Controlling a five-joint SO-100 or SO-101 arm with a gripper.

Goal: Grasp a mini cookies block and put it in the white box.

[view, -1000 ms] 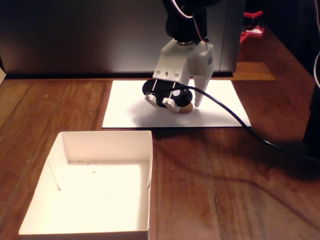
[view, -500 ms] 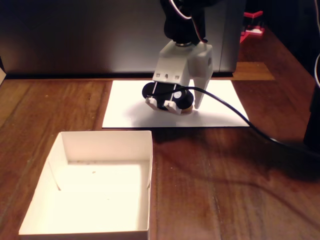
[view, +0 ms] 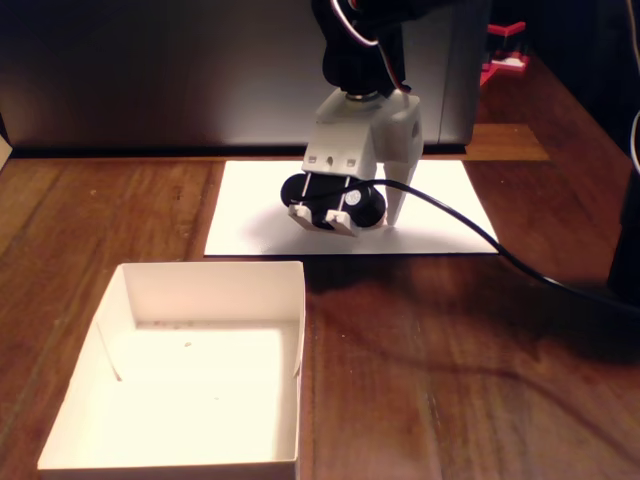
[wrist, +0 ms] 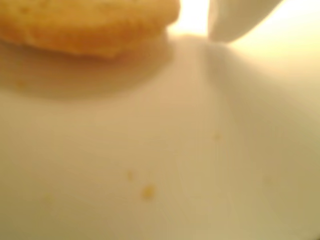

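Nearest the camera in the fixed view, the white box (view: 185, 375) is seen standing open and shallow on the dark wooden table (view: 450, 360), at the lower left; a few tiny specks are scattered on its floor. Beyond it, a flat white paper sheet (view: 250, 215) is laid on the table; a black cable (view: 480, 240) is draped from the arm across the sheet's right part and off toward the right edge. Behind the sheet a grey panel (view: 150, 70) is set upright; red parts (view: 505, 50) are glimpsed at the far right.

The arm is reached steeply down over the sheet; the gripper (view: 372, 218) is lowered to the paper, one white pointed finger (view: 396, 205) touching or nearly touching it, the black camera mount hanging just to its left.

The mini cookies block (wrist: 85, 25) is hidden in the fixed view by the gripper; only the blurred wrist view shows it, lying on the white paper at the upper left, with a rounded white fingertip (wrist: 235, 20) just to its right and a narrow gap between them; small crumbs (wrist: 147, 191) are strewn on the paper nearer the lens. The jaws appear parted around it rather than closed on it, though only one finger is shown clearly.
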